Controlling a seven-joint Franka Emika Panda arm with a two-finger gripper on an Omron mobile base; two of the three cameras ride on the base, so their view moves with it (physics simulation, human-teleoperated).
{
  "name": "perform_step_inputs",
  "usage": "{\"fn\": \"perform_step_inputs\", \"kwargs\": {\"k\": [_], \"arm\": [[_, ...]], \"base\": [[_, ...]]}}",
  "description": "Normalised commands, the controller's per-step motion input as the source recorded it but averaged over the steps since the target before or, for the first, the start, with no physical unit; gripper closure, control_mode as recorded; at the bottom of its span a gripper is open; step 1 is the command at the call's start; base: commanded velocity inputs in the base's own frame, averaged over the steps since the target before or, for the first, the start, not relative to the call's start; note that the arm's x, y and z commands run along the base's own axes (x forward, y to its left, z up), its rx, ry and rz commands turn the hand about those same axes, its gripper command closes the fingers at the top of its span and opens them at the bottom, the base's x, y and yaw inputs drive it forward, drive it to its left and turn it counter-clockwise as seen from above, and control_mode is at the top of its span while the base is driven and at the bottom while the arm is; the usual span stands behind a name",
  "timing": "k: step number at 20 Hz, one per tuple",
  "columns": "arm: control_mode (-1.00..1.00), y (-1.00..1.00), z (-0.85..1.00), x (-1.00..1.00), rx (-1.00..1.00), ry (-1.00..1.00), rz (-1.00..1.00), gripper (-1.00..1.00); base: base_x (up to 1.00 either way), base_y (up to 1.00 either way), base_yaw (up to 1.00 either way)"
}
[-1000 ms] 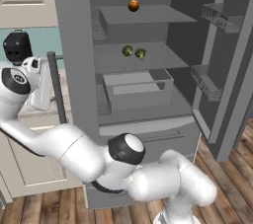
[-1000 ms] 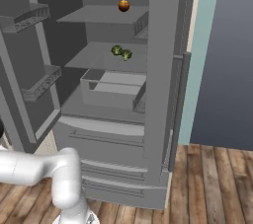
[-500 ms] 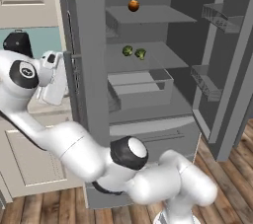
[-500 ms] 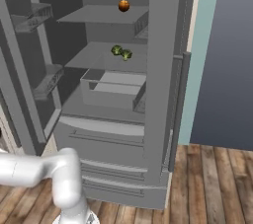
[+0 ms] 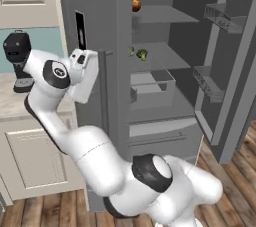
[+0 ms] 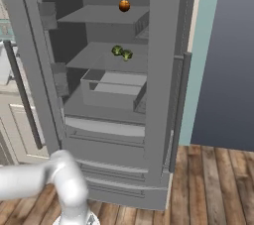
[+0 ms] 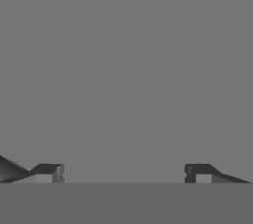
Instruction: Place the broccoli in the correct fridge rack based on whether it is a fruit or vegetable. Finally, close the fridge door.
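In the left base view, my arm rises from the lower right and bends up and left, putting my hand against the outer face of the left fridge door (image 5: 92,96), just beside its vertical dark handle (image 5: 104,101). My fingertips are hidden behind the hand housing here. A dark coffee machine (image 5: 19,58) stands on the counter (image 5: 20,106) to the left of my arm. Past the door edge, the broccoli (image 5: 142,55) lies on the middle fridge rack (image 5: 165,57), with a second small green item touching or just beside it at the door edge. A small round orange fruit (image 5: 136,5) sits on the upper shelf (image 5: 167,15), and a boxy grey drawer (image 5: 152,87) sits below the rack. The right fridge door (image 5: 225,66) stands wide open, with wire-look bins on its inner side. In the right base view, the broccoli (image 6: 127,55) rests near the back of the middle rack (image 6: 104,58), beside another green floret, directly below the orange fruit (image 6: 124,5) and above the drawer (image 6: 116,90). The left door (image 6: 30,55) is seen edge-on at the left. In the hand view, my gripper (image 7: 123,173) faces a flat grey surface at close range; the two fingertips (image 7: 47,172) stand far apart with nothing between them, so my jaws are released and grasp nothing.
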Motion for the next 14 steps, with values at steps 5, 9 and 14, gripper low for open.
{"fn": "perform_step_inputs", "kwargs": {"k": [5,9,14], "arm": [[-1.0,-0.85,0.0,0.4,0.01,-0.17,0.0,-1.0],[-1.0,-0.56,0.1,0.48,0.0,-0.1,0.0,-1.0],[-1.0,-0.32,0.21,0.57,0.0,-0.07,0.0,-1.0]], "base": [[0.0,0.0,0.0],[0.0,0.0,0.0],[0.0,0.0,0.0]]}}
